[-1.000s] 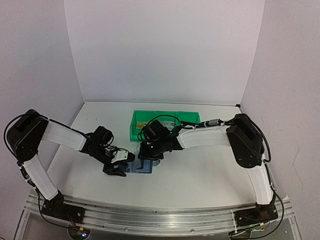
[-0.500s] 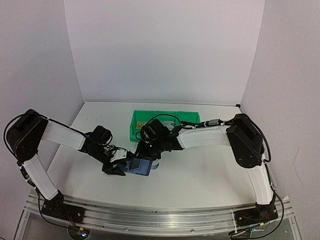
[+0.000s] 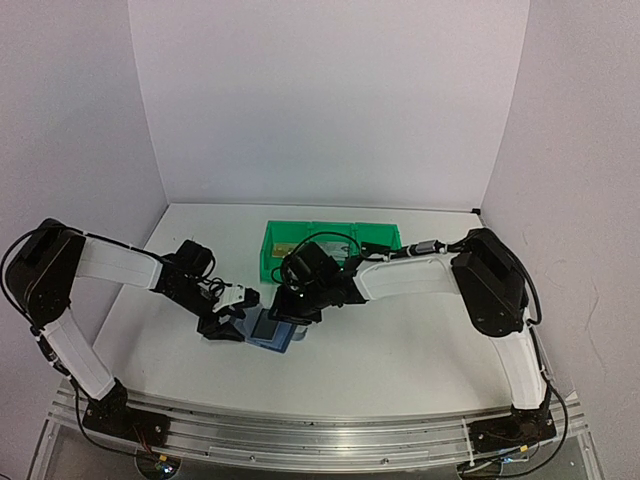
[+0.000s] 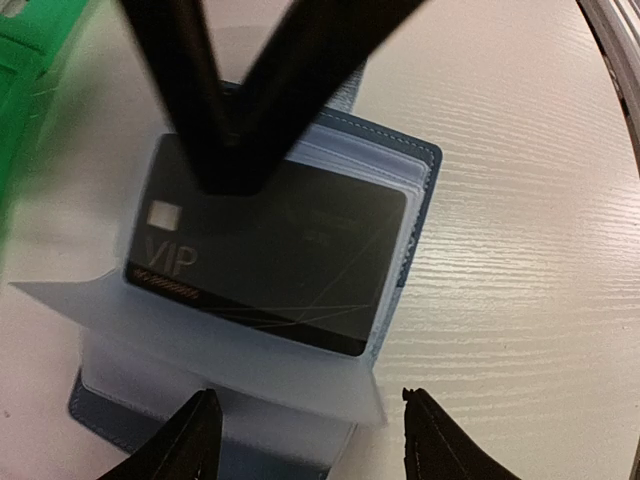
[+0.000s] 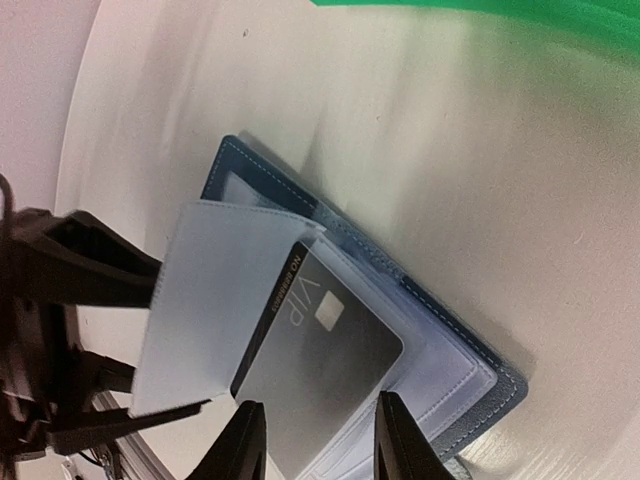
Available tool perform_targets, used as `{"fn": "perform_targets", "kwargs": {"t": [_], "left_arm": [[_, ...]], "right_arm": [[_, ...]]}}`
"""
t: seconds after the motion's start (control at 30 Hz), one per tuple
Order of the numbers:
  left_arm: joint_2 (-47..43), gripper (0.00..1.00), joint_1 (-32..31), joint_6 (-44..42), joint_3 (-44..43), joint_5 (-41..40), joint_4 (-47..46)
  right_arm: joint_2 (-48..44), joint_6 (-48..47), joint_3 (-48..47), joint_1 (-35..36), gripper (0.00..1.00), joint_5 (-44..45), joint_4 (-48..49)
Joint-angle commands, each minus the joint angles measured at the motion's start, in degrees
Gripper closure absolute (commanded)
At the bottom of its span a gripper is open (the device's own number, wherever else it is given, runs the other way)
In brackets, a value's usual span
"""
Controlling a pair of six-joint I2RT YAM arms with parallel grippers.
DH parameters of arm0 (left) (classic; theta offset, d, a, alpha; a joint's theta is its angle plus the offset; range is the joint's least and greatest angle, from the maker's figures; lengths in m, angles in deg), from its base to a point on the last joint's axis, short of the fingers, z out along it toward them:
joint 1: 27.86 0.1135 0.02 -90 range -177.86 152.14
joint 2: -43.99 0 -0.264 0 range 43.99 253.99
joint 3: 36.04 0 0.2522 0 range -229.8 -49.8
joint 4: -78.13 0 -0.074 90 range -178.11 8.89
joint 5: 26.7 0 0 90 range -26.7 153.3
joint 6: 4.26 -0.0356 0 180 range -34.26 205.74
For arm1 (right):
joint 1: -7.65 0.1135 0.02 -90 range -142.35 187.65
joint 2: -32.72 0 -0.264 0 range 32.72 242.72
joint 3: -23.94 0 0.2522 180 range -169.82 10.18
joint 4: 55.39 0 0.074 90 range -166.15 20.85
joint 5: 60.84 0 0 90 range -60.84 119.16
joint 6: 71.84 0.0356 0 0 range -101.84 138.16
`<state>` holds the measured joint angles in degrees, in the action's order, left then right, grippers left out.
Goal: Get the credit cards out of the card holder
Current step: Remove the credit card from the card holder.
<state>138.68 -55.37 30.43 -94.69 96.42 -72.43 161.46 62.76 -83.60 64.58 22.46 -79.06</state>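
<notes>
Two arms meet near the middle of the white table [image 3: 400, 350]. Farthest left, the left gripper [image 3: 225, 320] is low beside the card holder [image 3: 275, 335], its jaws wide apart, and the free edge of a pale see-through sleeve [image 4: 230, 345] lies between the tips (whether they touch it I cannot tell). The blue card holder lies open and flat on the table just right of that gripper, with the sleeve flap lifted off it. A black card [image 4: 280, 260] marked VIP rests on the open holder, still partly inside its sleeves. From the right, the right gripper [image 3: 290, 308] reaches down onto that card, jaws partly apart; I cannot tell whether they pinch it. Behind it stands a green bin [image 3: 268, 262].
</notes>
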Motion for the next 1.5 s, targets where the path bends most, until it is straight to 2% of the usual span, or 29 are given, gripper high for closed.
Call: {"fn": "perform_targets", "kwargs": {"t": [0.0,0.17,0.27,0.4,0.47,0.6,0.77,1.0,1.27,1.47], "left_arm": [[-6.44,0.36,1.51,-1.19,-3.6,6.97,4.93],[-9.32,0.34,1.53,1.64,-5.01,12.63,7.55],[-9.5,0.36,1.46,5.15,-7.03,15.67,8.88],[-8.98,0.46,1.4,16.88,-9.47,18.68,8.07],[-9.8,0.47,0.96,20.07,-10.16,21.61,7.11],[-9.89,0.47,-1.42,24.89,-9.92,21.65,5.69],[-10.13,0.48,-1.5,25.77,-10.77,20.75,6.31],[-9.96,0.51,-1.5,30.4,-11.3,22.37,6.32],[-9.5,0.58,-1.46,40.14,-9.64,24.24,4.65],[-7.1,0.61,-1.39,44.8,-8.15,24.99,1.19]], "right_arm": [[-3.36,0.68,1.74,0.46,0.66,0.63,1.29],[-1.78,0.66,0.3,0.47,0.66,-0.23,1.3],[-1.25,0.49,-0.5,0.45,0.66,-0.1,1.3],[-1.26,0.49,-0.1,0.29,0.66,0.07,1.3],[-0.84,0.59,-0.08,0.21,0.67,0.07,1.34],[2.03,0.62,-4.12,0.11,0.7,-2.02,1.31],[2.86,0.73,-7.49,0.17,0.77,-3.12,1.37],[8.25,0.73,-12.63,0.14,0.79,-7.05,2.53],[13.75,0.15,-20.53,-0.4,0.8,-6.54,2.46],[14.42,0.38,-21.51,-1.13,0.8,-5.88,2.75]]}}
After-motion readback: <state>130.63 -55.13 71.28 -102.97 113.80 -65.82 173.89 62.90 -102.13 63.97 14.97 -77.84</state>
